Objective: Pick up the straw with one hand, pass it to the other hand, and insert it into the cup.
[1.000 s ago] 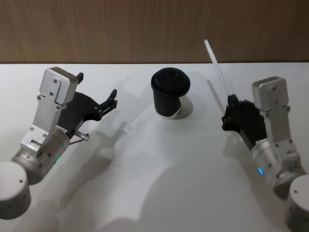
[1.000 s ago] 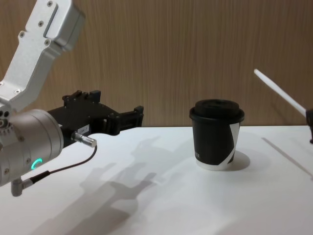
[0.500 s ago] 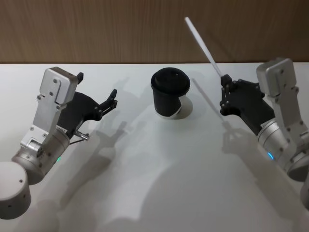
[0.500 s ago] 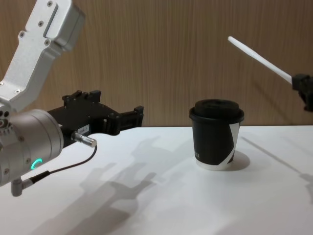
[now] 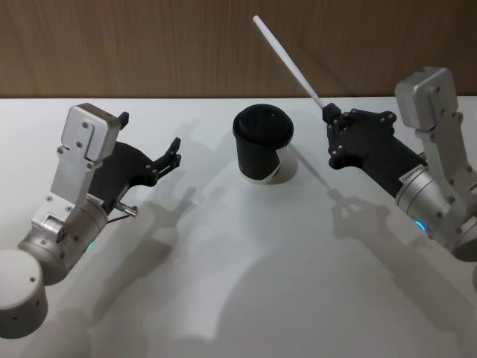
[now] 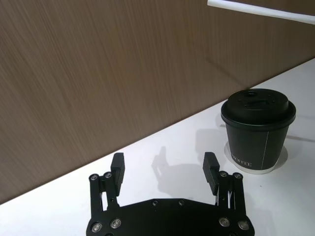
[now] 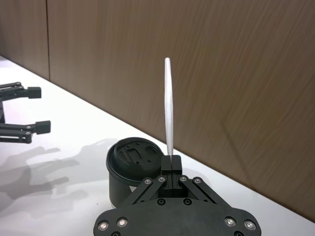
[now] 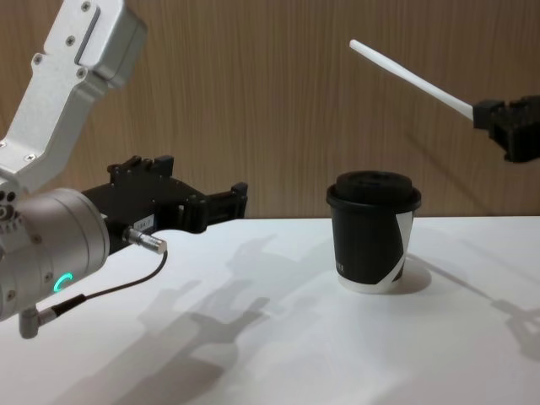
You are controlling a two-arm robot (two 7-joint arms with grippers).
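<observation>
Head view gives us the right pincer (image 5: 326, 113) clamped on the lower end of the straw (image 5: 287, 61), held in the air to the right of the cup (image 5: 262, 142), well above the table (image 5: 223, 261). The straw's long axis slants up and toward the robot's left, its free tip high over the cup. Our left pincer (image 5: 151, 131) hovers on the cup's left side, jaws spread wide, holding nothing. We judge the handover turns on that free tip: it points toward the left pincer, well apart from it.
</observation>
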